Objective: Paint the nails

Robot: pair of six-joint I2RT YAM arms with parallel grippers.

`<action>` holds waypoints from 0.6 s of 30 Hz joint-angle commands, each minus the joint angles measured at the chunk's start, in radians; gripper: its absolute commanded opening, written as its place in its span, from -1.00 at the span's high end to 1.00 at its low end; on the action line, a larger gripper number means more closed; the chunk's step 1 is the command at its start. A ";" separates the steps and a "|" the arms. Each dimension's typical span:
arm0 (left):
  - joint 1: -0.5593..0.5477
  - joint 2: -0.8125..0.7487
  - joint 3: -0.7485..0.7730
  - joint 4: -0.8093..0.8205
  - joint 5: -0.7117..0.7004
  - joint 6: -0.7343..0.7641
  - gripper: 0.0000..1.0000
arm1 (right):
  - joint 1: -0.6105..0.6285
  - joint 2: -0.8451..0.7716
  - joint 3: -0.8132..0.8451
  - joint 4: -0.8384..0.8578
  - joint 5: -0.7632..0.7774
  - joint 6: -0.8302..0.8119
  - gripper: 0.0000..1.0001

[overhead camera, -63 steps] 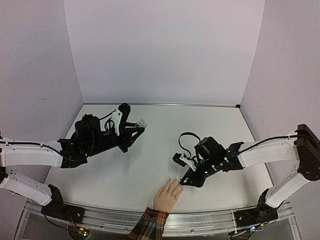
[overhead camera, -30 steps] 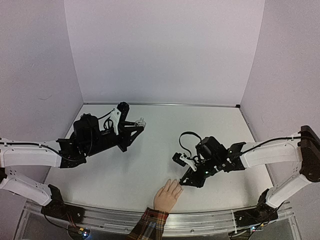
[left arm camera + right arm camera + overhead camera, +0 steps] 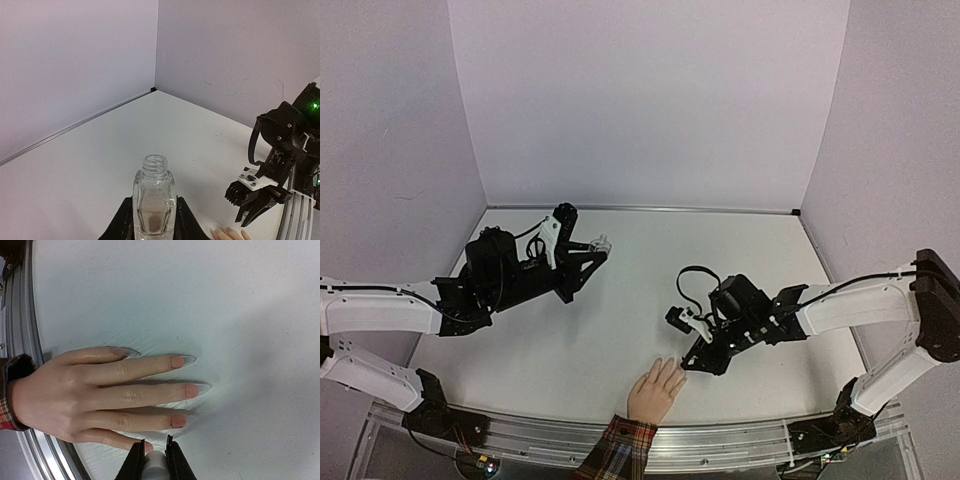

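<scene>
While the hand (image 3: 75, 395) lies flat at the near edge of the table (image 3: 620, 330), fingers spread, the nails (image 3: 190, 390) face up. The right arm bends low toward it. The right pincer (image 3: 155, 445) is clamped on a white cap (image 3: 155, 463) just beside one finger. Well apart, the left arm reaches out, and the left pincer (image 3: 153, 222) squeezes the lower part of an open glass bottle (image 3: 154, 195).

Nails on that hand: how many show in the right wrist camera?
5: top nail, second, third, fourth, and a fifth partly hidden by the right gripper.
</scene>
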 commanded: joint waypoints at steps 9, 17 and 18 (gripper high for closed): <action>0.005 -0.034 0.025 0.010 0.005 0.004 1.00 | 0.006 0.009 0.036 -0.004 0.141 0.040 1.00; 0.005 -0.032 0.027 0.010 0.008 0.005 1.00 | 0.005 -0.059 0.002 0.001 -0.038 -0.005 1.00; 0.005 -0.031 0.027 0.013 0.009 0.005 1.00 | 0.006 -0.050 0.005 0.000 -0.046 -0.006 1.00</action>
